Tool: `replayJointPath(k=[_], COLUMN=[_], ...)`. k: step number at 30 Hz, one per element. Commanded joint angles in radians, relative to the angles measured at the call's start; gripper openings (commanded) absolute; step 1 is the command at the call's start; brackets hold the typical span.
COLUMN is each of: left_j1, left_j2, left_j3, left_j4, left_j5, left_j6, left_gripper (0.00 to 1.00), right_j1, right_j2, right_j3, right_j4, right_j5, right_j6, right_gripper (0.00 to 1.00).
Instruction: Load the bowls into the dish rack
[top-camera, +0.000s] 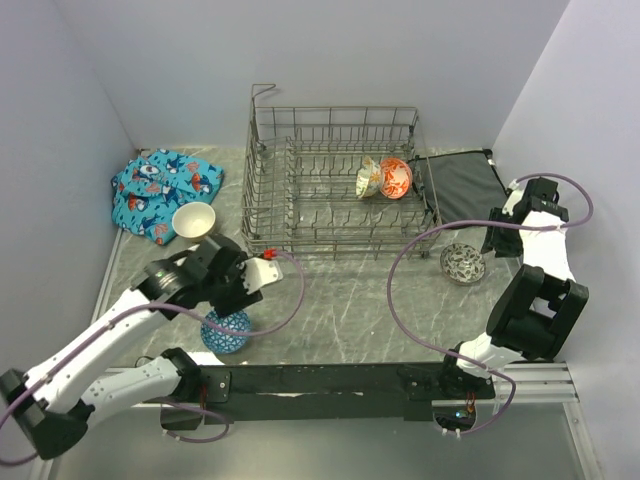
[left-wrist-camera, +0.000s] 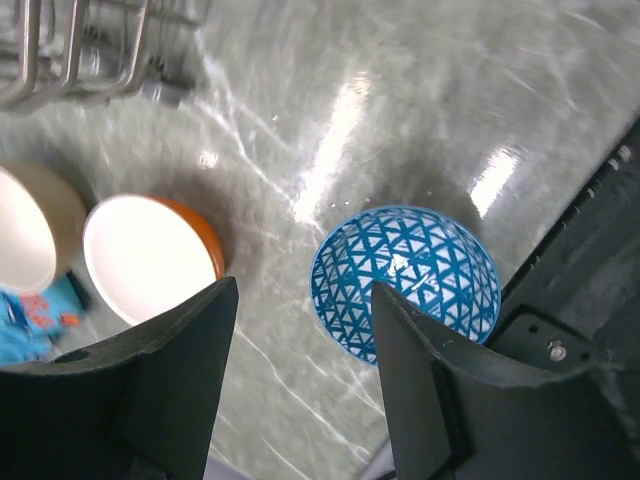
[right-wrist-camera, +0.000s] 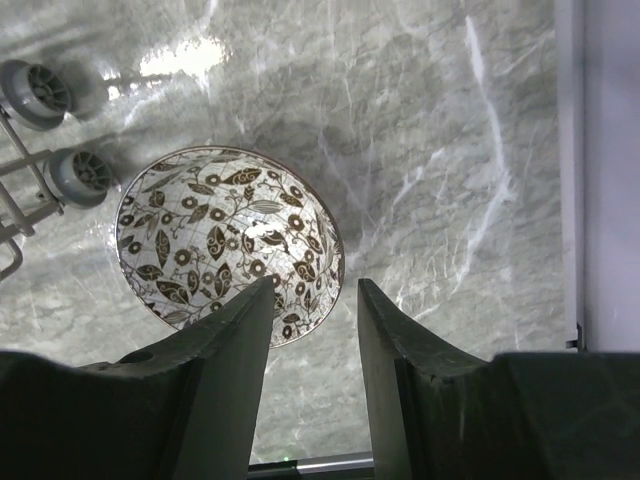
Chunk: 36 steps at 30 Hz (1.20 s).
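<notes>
The grey wire dish rack (top-camera: 330, 185) stands at the back middle and holds a cream bowl with orange leaves (top-camera: 368, 178) and an orange-red patterned bowl (top-camera: 396, 177) on edge. My left gripper (top-camera: 247, 284) is open and empty above the table, just beside the blue patterned bowl (left-wrist-camera: 405, 280), which also shows in the top view (top-camera: 226, 331). An orange bowl with a white inside (left-wrist-camera: 150, 255) and a plain cream bowl (left-wrist-camera: 25, 225) lie to its left. My right gripper (right-wrist-camera: 315, 300) is open, its fingers above the black-and-white bowl (right-wrist-camera: 230, 245).
A blue patterned cloth (top-camera: 160, 190) lies at the back left next to the cream bowl (top-camera: 194, 221). A flat dark grey mat (top-camera: 460, 185) lies right of the rack. The rack's feet (right-wrist-camera: 78, 172) are close to the black-and-white bowl (top-camera: 463, 263).
</notes>
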Motion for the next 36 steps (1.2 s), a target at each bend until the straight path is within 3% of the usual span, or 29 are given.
replayJointPath(k=[1, 4, 7, 9, 10, 11, 17, 36], left_j1=[0.051, 0.063, 0.130, 0.155, 0.157, 0.157, 0.157, 0.158], left_j2=[-0.064, -0.072, -0.015, -0.006, -0.006, -0.001, 0.026, 0.172], left_j3=[-0.032, -0.089, -0.064, -0.095, -0.108, -0.131, -0.190, -0.379], left_j4=[-0.049, -0.029, -0.185, -0.164, -0.158, -0.152, -0.121, 0.178], left_j5=[0.214, 0.167, 0.315, 0.337, 0.340, 0.343, 0.388, 0.255], left_j6=[0.254, 0.314, 0.526, 0.580, 0.601, 0.627, 0.687, 0.790], left_gripper=[0.61, 0.61, 0.55, 0.50, 0.45, 0.33, 0.12, 0.13], right_j1=[-0.007, -0.005, -0.005, -0.005, -0.005, -0.005, -0.005, -0.005], right_j2=[0.001, -0.005, -0.019, -0.028, -0.030, -0.031, -0.051, -0.041], right_j3=[0.051, 0.057, 0.065, 0.064, 0.062, 0.062, 0.047, 0.038], right_j4=[-0.001, -0.011, -0.023, -0.026, -0.027, -0.027, -0.037, -0.035], right_j5=[0.020, 0.022, 0.032, 0.046, 0.049, 0.052, 0.066, 0.112], right_j6=[0.037, 0.052, 0.043, 0.031, 0.029, 0.028, 0.021, 0.006], right_gripper=[0.46, 0.46, 0.46, 0.46, 0.46, 0.46, 0.45, 0.44])
